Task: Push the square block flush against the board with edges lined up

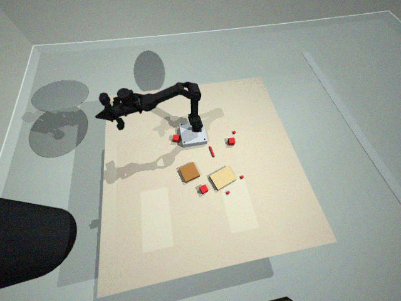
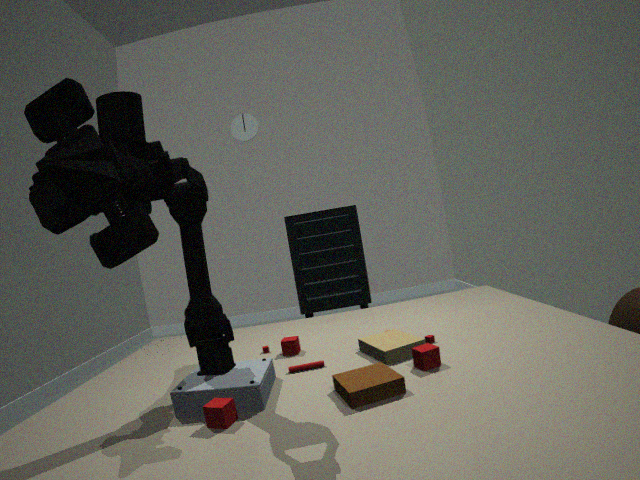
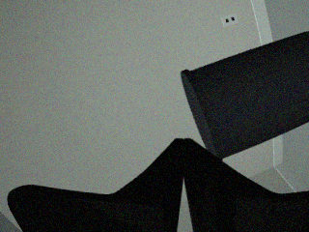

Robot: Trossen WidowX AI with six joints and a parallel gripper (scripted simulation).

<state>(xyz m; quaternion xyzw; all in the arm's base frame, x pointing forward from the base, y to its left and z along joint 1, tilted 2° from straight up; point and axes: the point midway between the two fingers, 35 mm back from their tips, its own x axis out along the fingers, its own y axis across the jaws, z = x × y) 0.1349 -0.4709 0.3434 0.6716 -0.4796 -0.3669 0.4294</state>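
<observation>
None of the joining has been done as things lie: the square brown block sits flat on the pale tabletop, near the oblong yellow board but with a plain strip of table between them. No side of the block touches the board, so contact along a whole side is still to be won, and so is an edge brought even with one of the board's. Their facing sides look roughly parallel from above, though I cannot tell whether they are truly square to each other. The gripper is clenched on nothing, its tips together, high and off to one side, well apart from both pieces. That closed nose would probably suit pushing. What remains, I judge, is to bring it down low beside the block, slide the block across the gap, true up an edge, then back away; being clear now does not count as the final retreat. One larger red cube rests near the gap between the pieces and could get caught if the push drifts that way.
</observation>
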